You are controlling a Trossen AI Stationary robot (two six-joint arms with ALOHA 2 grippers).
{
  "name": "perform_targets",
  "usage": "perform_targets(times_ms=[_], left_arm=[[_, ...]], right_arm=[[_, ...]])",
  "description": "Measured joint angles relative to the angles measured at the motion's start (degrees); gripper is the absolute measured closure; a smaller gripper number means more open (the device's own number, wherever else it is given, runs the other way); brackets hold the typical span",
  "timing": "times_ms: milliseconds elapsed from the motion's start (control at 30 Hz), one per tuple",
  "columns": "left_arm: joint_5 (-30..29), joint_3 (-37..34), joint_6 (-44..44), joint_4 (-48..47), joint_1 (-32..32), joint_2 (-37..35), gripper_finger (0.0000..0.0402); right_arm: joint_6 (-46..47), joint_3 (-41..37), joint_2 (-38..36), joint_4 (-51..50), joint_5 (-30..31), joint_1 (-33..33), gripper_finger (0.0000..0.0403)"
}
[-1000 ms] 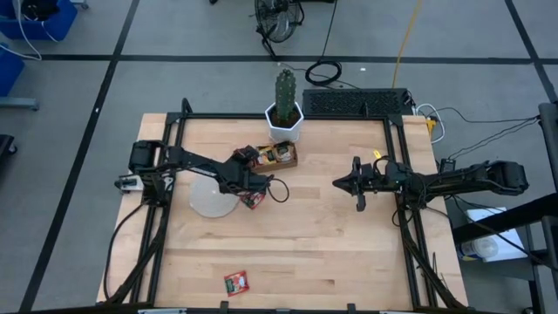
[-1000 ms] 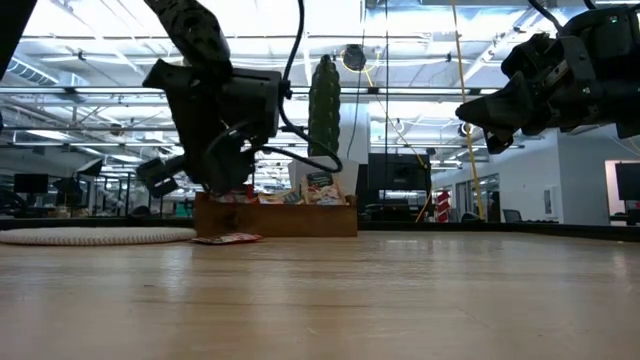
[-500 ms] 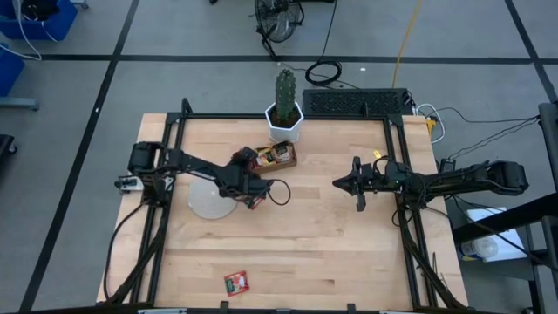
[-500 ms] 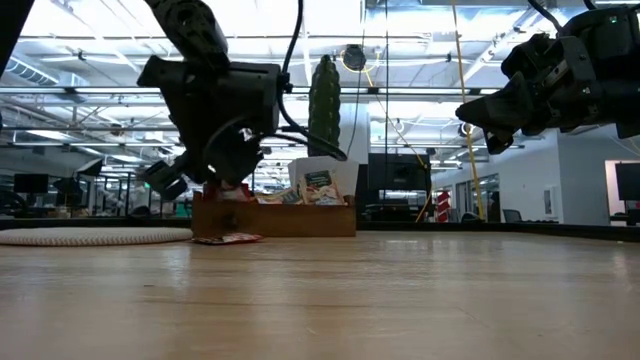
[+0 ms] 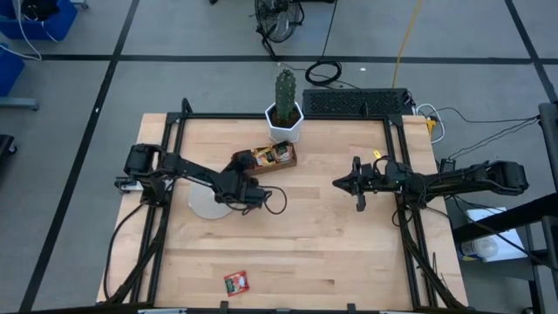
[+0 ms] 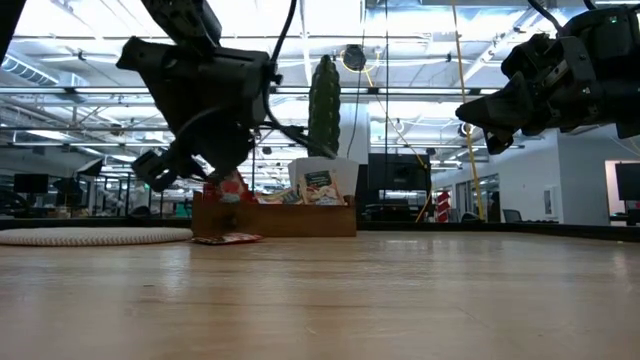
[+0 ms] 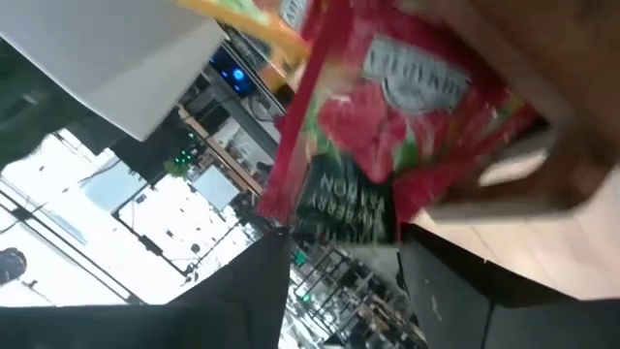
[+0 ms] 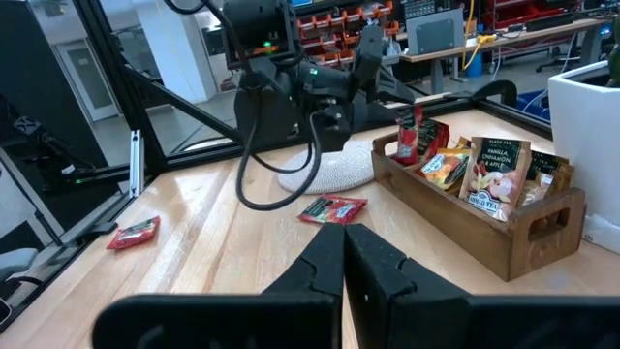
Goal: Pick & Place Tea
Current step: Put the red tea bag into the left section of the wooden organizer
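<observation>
High view: the left arm reaches from the frame's left edge toward the centre, elbow bent, its left gripper (image 5: 252, 193) beside the round disc (image 5: 206, 204) and just below the brown tray (image 5: 275, 155). The right gripper (image 5: 342, 183) hangs right of centre. One red sachet (image 5: 236, 281) lies at bottom centre.

Low view: the left gripper (image 6: 212, 176) tilts down at left, a second red sachet (image 6: 230, 187) just beneath it at the tray's (image 6: 290, 220) left end.

Left wrist view: the fingers (image 7: 242, 301) stand apart; the sachet (image 7: 387, 126) fills the centre, possibly no longer gripped.

Right wrist view: the right gripper (image 8: 345, 254) is pressed closed at the bottom centre, holding nothing.
</observation>
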Motion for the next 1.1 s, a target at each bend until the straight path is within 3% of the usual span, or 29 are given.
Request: perform_targets(times_ms=[267,400,533,700,800,1000,1100], left_arm=[[-0.23,0.0,-6.04,-6.26,0.0,-0.01,0.0201],[-3.81,0.0,-7.98,-8.56,0.0,-0.03,0.0201],[-4.7,0.78,-16.86,-9.86,0.0,-2.42,0.0201],[16.26,3.66,-34.96,-8.0,0.22,-9.52,0.0207],[25.27,3.62,-42.32,-4.33,0.33,-13.75,0.0237],[38.96,-0.73,-38.47,9.38,1.26,-16.23,0.0381],[46.97,-3.38,-33.42,18.01,2.86,-14.67,0.0392]], right_arm=[[0.01,0.0,0.0,0.02,0.0,0.02,0.0403],[0.0,-0.01,0.0,0.02,0.0,0.01,0.0403],[0.0,0.0,0.0,0.04,0.0,0.02,0.0403],[0.02,0.0,0.02,0.01,0.0,0.02,0.0403],[0.0,-0.02,0.02,-0.04,0.0,0.02,0.0403],[0.0,0.0,0.02,0.07,0.0,0.0,0.0403],[0.0,0.0,0.02,0.04,0.0,0.02,0.0403]])
